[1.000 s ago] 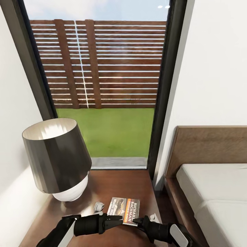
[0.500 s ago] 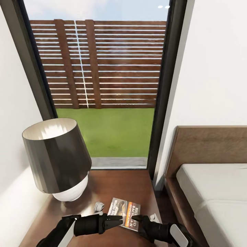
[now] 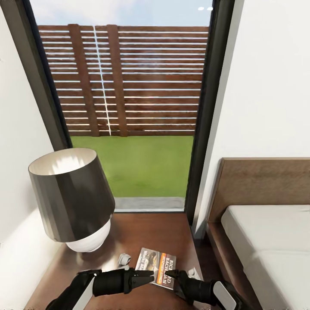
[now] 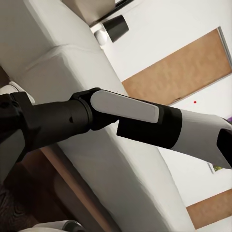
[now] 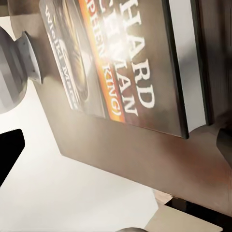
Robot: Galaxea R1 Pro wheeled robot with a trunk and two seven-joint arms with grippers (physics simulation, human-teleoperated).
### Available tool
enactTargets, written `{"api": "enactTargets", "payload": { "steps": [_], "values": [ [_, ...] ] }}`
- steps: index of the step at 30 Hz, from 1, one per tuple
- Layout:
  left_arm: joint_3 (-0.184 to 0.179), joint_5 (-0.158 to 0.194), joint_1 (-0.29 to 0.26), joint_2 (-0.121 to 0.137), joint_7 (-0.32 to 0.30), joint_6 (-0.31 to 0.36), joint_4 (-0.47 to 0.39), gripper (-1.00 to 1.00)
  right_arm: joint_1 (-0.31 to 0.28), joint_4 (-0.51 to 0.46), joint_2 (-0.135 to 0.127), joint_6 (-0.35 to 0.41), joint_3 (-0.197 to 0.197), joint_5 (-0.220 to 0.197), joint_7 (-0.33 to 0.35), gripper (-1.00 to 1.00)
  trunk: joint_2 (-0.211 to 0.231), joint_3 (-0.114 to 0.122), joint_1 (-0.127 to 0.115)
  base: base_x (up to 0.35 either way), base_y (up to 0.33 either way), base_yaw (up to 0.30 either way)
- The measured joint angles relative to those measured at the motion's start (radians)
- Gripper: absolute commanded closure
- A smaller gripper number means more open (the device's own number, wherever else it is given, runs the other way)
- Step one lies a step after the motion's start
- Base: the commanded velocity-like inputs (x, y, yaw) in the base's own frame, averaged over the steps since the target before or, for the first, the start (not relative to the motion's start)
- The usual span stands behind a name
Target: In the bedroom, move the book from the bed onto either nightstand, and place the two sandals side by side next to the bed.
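Change: since a second ago the book has turned slightly on the nightstand — now lying askew.
Book: flat on the nightstand's front part, near the lamp.
Right gripper: at the book's near edge; its fingers are apart.
Left gripper: unclear.
Bed: just right of the nightstand.

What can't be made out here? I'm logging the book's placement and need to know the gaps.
- Book: near edge hidden by the right gripper, head view.
- Nightstand: front cut off by the bottom edge, head view.
- Bed: most lies beyond the right edge, head view.
- Small white object: too small to identify.
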Motion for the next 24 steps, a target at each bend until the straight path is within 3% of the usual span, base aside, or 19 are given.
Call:
{"api": "enactTargets", "payload": {
  "steps": [11, 24],
  "values": [
    [0.0, 0.0, 0.0, -0.001, 0.0, 0.0, 0.0, -1.0, 0.0, 0.0, 0.0, -0.001, 0.0, 0.0, 0.0, -1.0, 0.0, 0.0, 0.0, -0.1, 0.0, 0.0],
    [0.0, 0.0, 0.0, -0.001, 0.0, 0.0, 0.0, -1.0, 0.0, 0.0, 0.0, -0.001, 0.0, 0.002, -0.001, -1.0, 0.0, 0.0, 0.0, -0.25, 0.0, 0.0]
  ]
}}
